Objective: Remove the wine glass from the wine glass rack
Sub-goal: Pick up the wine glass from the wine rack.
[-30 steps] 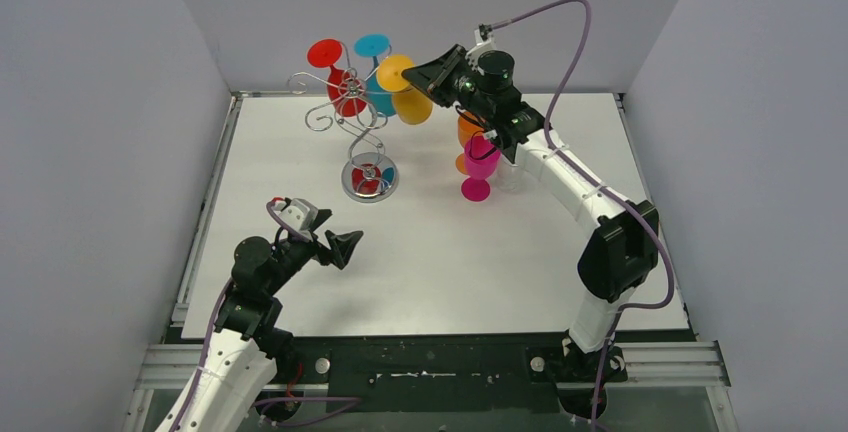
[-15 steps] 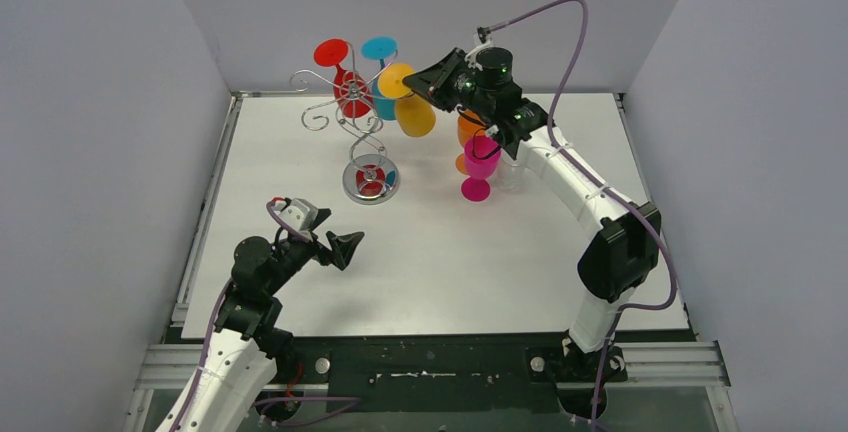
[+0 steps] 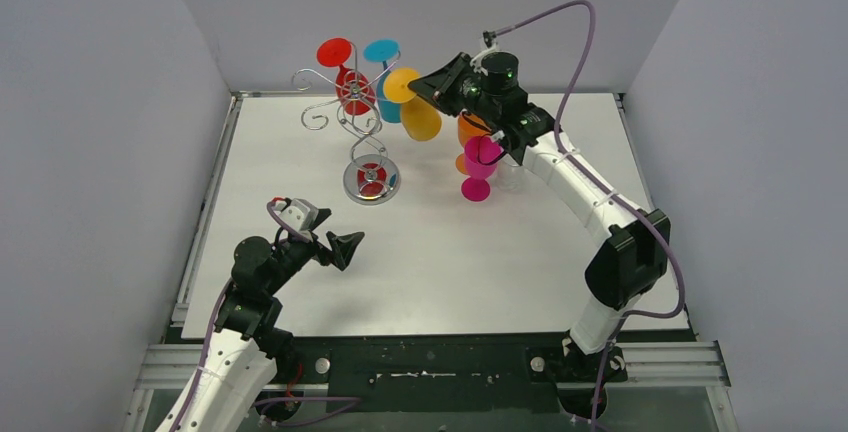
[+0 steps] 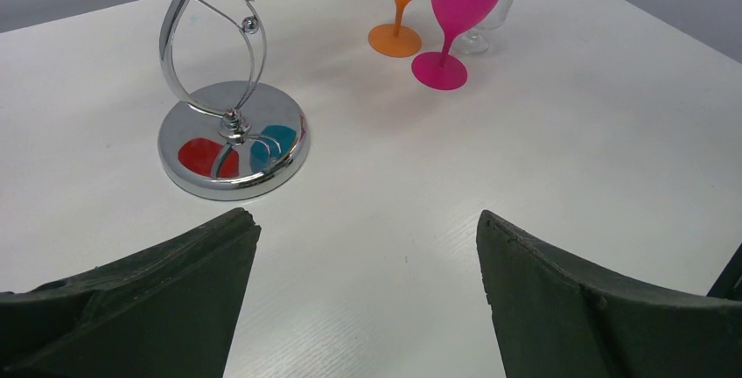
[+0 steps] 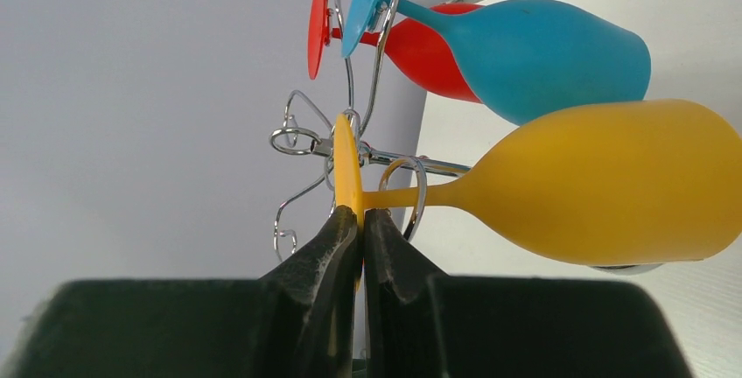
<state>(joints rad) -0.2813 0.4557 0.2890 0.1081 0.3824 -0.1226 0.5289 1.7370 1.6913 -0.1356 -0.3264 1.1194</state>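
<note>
The silver wire wine glass rack stands on its round shiny base at the back left; its base also shows in the left wrist view. A red glass and a blue glass hang from its arms. My right gripper is shut on the round foot of the yellow wine glass, whose stem still passes through a wire loop in the right wrist view. The yellow bowl hangs to the right. My left gripper is open and empty, well above the table.
A pink glass, an orange glass and a clear glass stand upright right of the rack, under my right arm. White walls close the table's left, back and right sides.
My right gripper has moved a little toward the front with the yellow glass. The rack has shifted or tipped slightly. The left arm has not moved.
</note>
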